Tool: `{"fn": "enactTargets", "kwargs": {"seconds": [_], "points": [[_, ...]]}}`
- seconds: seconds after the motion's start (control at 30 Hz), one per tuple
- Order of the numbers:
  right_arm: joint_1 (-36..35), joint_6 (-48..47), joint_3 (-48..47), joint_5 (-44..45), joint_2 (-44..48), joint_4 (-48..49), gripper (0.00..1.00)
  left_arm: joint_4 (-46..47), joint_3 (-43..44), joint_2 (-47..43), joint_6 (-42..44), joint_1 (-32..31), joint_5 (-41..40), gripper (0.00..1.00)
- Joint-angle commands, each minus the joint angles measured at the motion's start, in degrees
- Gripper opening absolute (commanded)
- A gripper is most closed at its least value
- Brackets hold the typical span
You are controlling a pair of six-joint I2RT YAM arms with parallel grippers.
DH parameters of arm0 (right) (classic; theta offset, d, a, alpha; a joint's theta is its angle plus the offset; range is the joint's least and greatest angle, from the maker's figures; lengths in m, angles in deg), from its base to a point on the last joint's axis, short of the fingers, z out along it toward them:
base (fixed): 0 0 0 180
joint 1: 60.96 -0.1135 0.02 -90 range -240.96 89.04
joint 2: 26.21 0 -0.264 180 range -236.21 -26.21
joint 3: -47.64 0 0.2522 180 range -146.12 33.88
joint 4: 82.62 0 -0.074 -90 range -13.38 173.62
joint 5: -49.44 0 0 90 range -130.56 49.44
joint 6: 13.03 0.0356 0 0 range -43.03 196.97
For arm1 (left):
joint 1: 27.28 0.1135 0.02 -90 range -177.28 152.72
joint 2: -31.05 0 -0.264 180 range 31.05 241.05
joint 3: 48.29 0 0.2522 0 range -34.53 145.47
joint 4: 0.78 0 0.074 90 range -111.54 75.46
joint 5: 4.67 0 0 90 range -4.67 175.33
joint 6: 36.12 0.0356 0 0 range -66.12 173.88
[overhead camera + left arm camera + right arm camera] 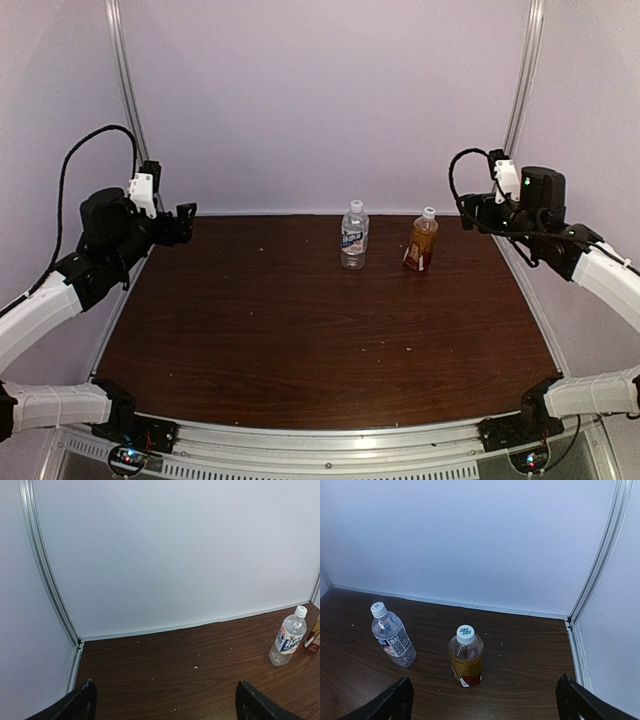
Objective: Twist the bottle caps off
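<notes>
Bottles upright on a dark wood-grain table point(300, 330), both capped. Reference object: the clear bottle point(354, 236), with a white-blue label and a plain white cap point(357, 205) seated on its neck. Just right of the clear bottle, not touching it, stands the amber bottle point(421, 243), with a red-white label and a green-marked white cap point(465, 632). Well to the left of the clear bottle, over the table's edge, hangs the left gripper point(165, 702), fingers spread wide and holding nothing. To the right of the clear bottle, beyond the amber bottle, hangs the right gripper point(485, 700), jaws likewise spread wide and empty. Directly behind the clear bottle rises the pale rear wall point(320, 100). Pale crumbs speckle the tabletop around the clear bottle.
</notes>
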Motion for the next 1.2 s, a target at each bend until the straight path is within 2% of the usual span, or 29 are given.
{"fn": "enactTargets", "kwargs": {"seconds": [0.0,0.23,0.43,0.83,1.17], "points": [[-0.33,0.41,-2.03,2.64,0.35,-1.50,1.00,2.29,-0.06,-0.04,-0.41,-0.31,-0.52,0.98],[-0.41,0.70,-6.94,3.87,-0.79,-7.46,1.00,-0.01,1.38,1.01,-0.61,-0.31,-1.09,0.98],[-0.37,0.35,-13.29,6.88,-5.61,-13.01,1.00,-0.33,1.68,1.39,-1.27,-0.31,-0.13,0.98],[-0.35,-0.95,-23.56,0.29,-20.77,-14.71,1.00,-0.33,2.00,2.17,-1.82,-0.31,1.38,0.98],[-0.11,0.20,-31.66,-0.53,-34.41,-15.39,0.98,-0.60,2.28,2.60,-1.93,-0.31,2.19,0.98]]}}
